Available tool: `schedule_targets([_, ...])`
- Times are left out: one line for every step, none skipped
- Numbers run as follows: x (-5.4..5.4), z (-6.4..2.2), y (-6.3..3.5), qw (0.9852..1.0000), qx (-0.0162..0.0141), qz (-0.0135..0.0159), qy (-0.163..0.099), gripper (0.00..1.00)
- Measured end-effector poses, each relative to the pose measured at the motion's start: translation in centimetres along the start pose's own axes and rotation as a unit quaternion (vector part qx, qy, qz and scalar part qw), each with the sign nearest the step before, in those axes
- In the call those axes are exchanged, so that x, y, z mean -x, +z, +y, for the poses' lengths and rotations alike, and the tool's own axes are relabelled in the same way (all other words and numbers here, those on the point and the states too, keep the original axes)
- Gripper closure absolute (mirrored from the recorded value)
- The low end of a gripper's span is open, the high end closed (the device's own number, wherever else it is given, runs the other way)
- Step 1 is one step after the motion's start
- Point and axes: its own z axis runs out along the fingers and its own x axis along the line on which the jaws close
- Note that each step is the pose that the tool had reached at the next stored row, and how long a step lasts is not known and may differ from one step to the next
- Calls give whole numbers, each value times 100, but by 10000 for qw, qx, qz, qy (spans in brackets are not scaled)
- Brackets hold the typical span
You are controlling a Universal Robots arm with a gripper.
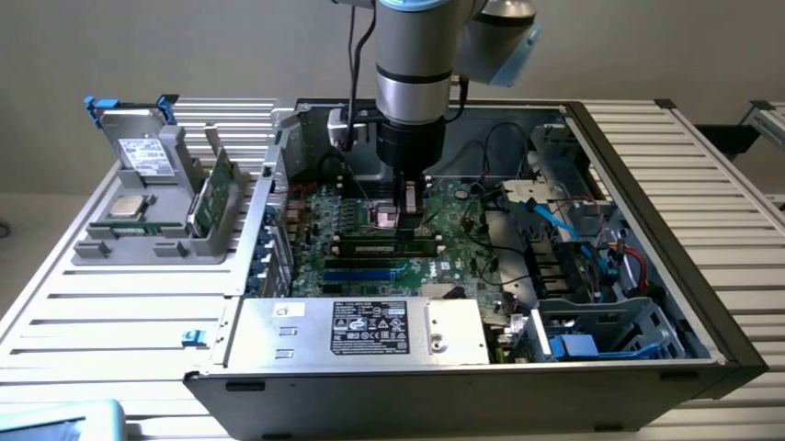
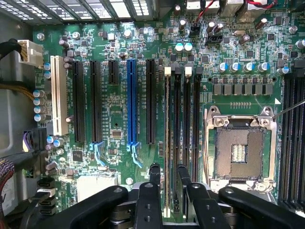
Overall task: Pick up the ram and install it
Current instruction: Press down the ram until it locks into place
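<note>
In the wrist view the ram [image 2: 167, 143] shows edge-on as a thin pale strip. It lies along one of the black memory slots [image 2: 196, 143] on the green motherboard [image 2: 114, 109], beside the empty processor socket [image 2: 238, 152]. My gripper [image 2: 169, 169] hangs just above one end of it. The black fingertips [image 2: 155, 172] stand on either side of the strip with a dark gap between them and it, so the jaws are open and grip nothing. From the exterior view, the gripper [image 1: 411, 220] is down inside the open computer case [image 1: 687, 303], over the middle of the board.
A grey stand [image 1: 153, 243] left of the case holds a boxy drive [image 1: 145, 156], a silver processor [image 1: 129, 204] and another upright green stick [image 1: 216, 195]. The power supply [image 1: 368, 331], drive cage [image 1: 589, 335] and loose cables [image 1: 552, 220] crowd the case.
</note>
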Motion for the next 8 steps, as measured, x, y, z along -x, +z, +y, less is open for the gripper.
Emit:
schedule_targets([0, 0, 0, 10000, 0, 0, 0, 72])
schedule_targets([0, 0, 0, 10000, 0, 0, -1, 72])
schedule_targets([0, -1, 0, 10000, 0, 0, -1, 74])
schedule_targets([0, 0, 0, 10000, 0, 0, -1, 81])
schedule_targets([0, -1, 0, 10000, 0, 0, -1, 87])
schedule_targets([0, -1, 0, 10000, 0, 0, -1, 87])
schedule_targets([0, -1, 0, 10000, 0, 0, -1, 89])
schedule_targets([0, -1, 0, 10000, 0, 0, -1, 89])
